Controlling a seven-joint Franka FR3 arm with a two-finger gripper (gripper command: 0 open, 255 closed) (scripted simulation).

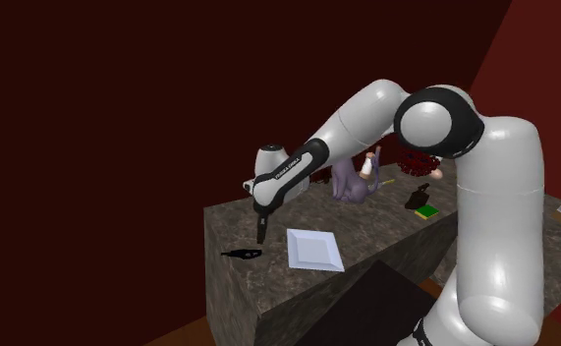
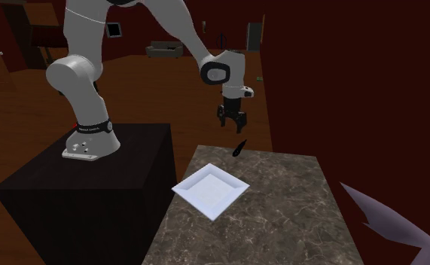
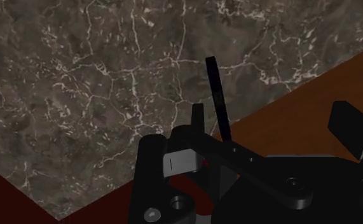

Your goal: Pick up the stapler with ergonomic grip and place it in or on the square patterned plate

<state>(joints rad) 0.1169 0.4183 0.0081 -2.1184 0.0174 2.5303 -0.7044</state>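
A small black stapler [image 1: 242,255] lies on the dark marbled counter [image 1: 366,231], near its edge at the shoulder view's left. My gripper [image 1: 260,234] hangs just above it, pointing down, a little to the plate's side. In the second exterior view the gripper [image 2: 233,120] stands open over the stapler [image 2: 239,147], with a gap between them and nothing held. The wrist view has the stapler [image 3: 196,156] close below the open gripper [image 3: 250,127], a thin black arm sticking out of it. A white square plate [image 1: 314,249] rests flat on the counter beside the stapler, also visible as the plate [image 2: 211,190].
A purple figure [image 1: 352,182] stands at the counter's far end, with small dark and green items [image 1: 421,204] near it. The black stand [image 2: 85,181] adjoins the counter. The counter's edge [image 3: 281,95] drops to brown floor right by the stapler.
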